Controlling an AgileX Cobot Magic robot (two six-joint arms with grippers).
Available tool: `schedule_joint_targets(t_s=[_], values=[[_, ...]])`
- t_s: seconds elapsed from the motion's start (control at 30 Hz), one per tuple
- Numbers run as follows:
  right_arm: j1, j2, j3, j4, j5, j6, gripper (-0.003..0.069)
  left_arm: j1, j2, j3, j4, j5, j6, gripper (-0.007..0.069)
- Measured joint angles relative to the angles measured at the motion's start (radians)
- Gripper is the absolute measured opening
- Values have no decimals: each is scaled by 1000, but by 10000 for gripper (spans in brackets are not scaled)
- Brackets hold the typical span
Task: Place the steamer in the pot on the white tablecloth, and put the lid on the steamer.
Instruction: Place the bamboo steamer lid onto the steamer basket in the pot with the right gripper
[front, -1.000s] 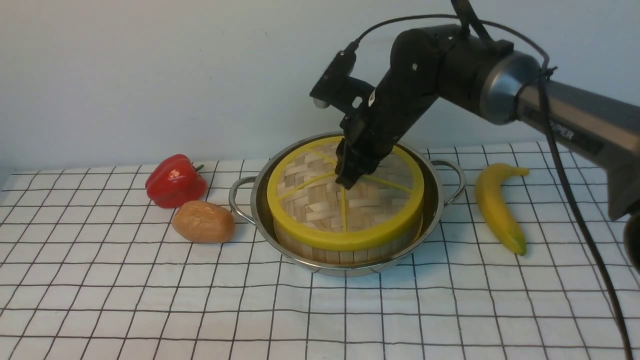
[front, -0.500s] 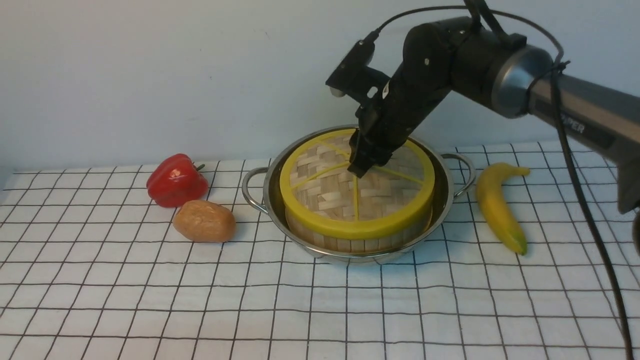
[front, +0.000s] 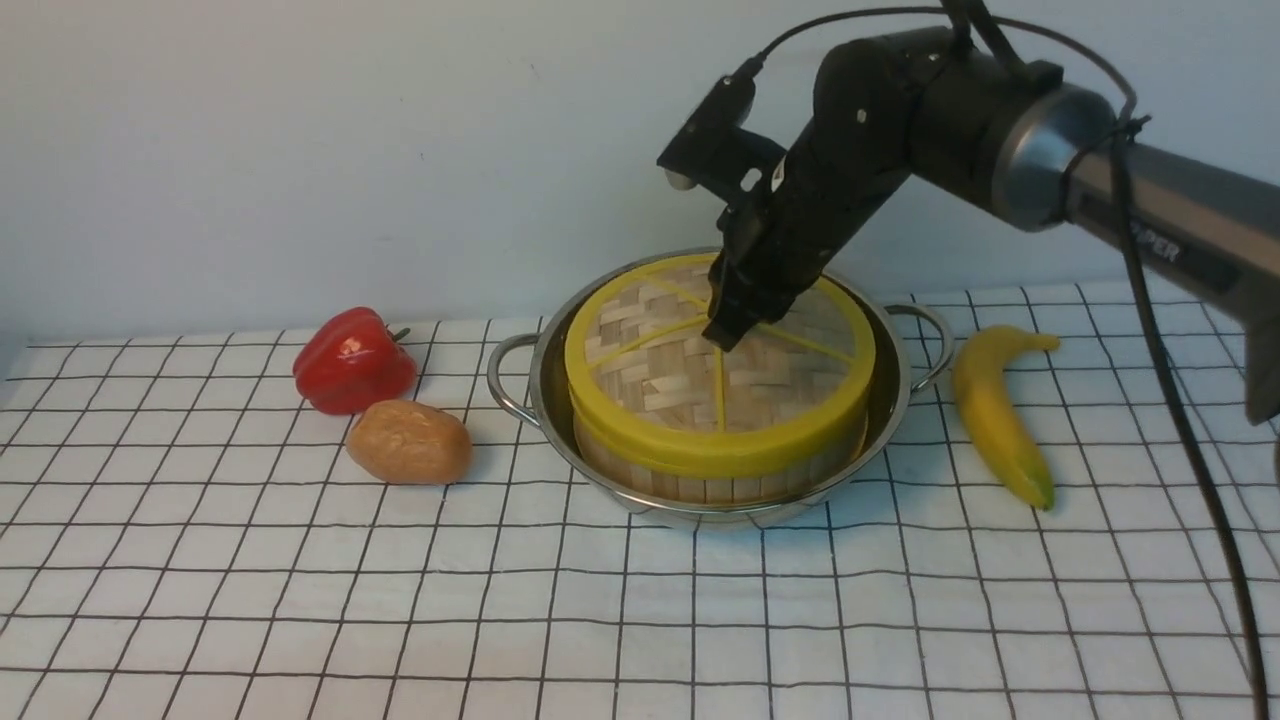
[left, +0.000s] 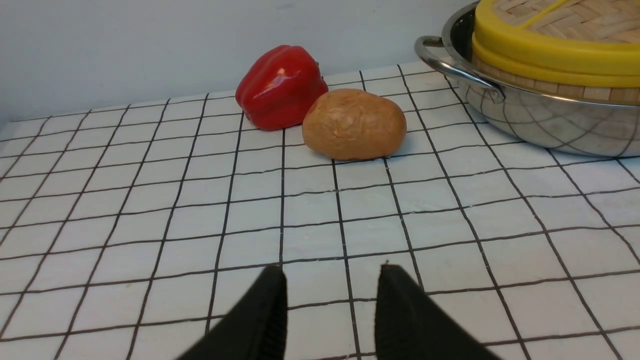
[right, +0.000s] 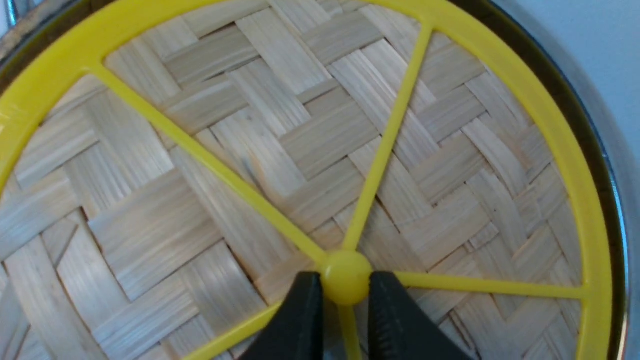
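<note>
The pot (front: 545, 400) stands on the white tablecloth (front: 400, 600) with the steamer (front: 650, 480) inside it; only the slat wall shows below the lid (front: 660, 370), which lies flat on top. My right gripper (front: 728, 335) reaches down onto the lid's centre, and in the right wrist view its fingers (right: 305, 310) press on both sides of the small yellow knob (right: 346, 284). My left gripper (left: 332, 272) hovers low over bare cloth, open and empty, away from the pot (left: 540, 125). It does not show in the front view.
A red pepper (front: 352, 360) and a brown potato-like lump (front: 408, 442) lie left of the pot. A banana (front: 995, 405) lies to its right. A pale wall runs behind the table. The right arm's cable hangs at the right edge.
The pot, with steamer and lid, has slid to the right and slightly back. My right gripper moved with it and stays at the lid's knob.
</note>
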Motion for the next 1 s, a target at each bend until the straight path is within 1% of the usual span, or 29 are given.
schedule_joint_targets(t_s=[0.23, 0.43, 1.0], values=[[-6, -31, 0, -13, -14, -8, 127, 0, 0, 0, 0, 0, 0, 243], [-6, -30, 0, 46, -14, -19, 127, 0, 0, 0, 0, 0, 0, 243], [-6, 6, 0, 31, -3, -20, 127, 0, 0, 0, 0, 0, 0, 243]])
